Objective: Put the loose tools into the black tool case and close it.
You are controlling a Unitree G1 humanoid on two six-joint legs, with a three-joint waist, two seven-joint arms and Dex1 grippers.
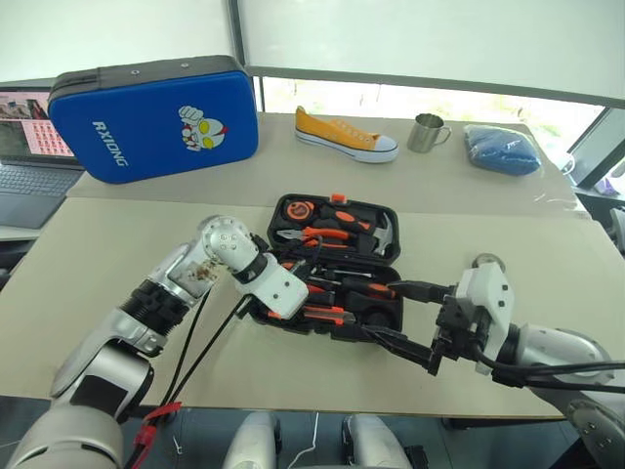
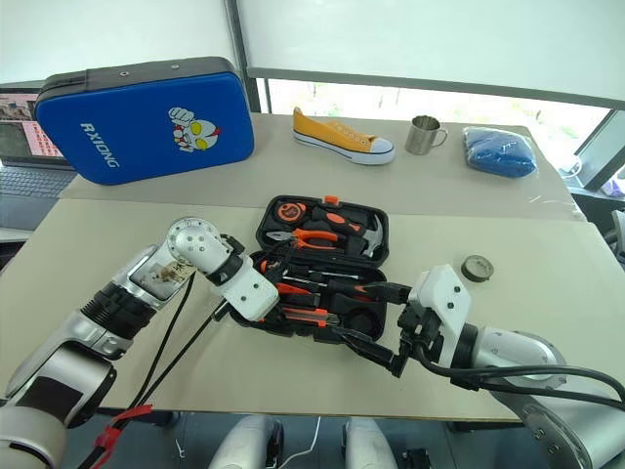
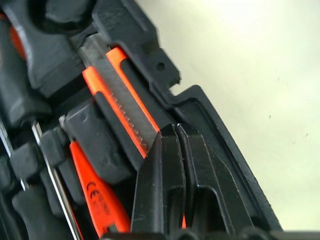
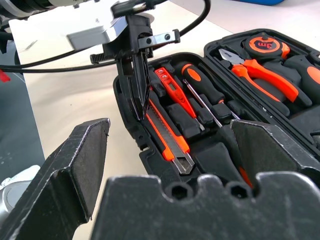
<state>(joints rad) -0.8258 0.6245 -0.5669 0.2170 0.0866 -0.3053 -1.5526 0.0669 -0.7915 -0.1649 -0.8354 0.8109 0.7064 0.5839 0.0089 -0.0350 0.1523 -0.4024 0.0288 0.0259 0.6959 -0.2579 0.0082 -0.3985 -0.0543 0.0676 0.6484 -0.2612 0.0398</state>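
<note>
The black tool case (image 1: pixel 386 318) lies open on the table, its lid half holding pliers, a hammer and a tape measure. In the near half lie the utility knife (image 4: pixel 169 134), the tester pen (image 4: pixel 172 91) and a screwdriver (image 4: pixel 199 82). My left gripper (image 3: pixel 175 134) is shut, pointing down into the near half with its tips at the knife's end beside the case wall. My right gripper (image 1: pixel 385 311) stands open at the case's right front corner, nothing between its fingers. A small dark tape roll (image 2: pixel 477 267) lies on the table to the right of the case.
A blue RXIONG case (image 1: pixel 156 117) stands at the back left with a laptop (image 1: pixel 24 147) beside it. A yellow shoe (image 1: pixel 347 135), a metal cup (image 1: pixel 427 132) and a blue cloth (image 1: pixel 503 149) lie on the far table. The table's front edge runs just below my arms.
</note>
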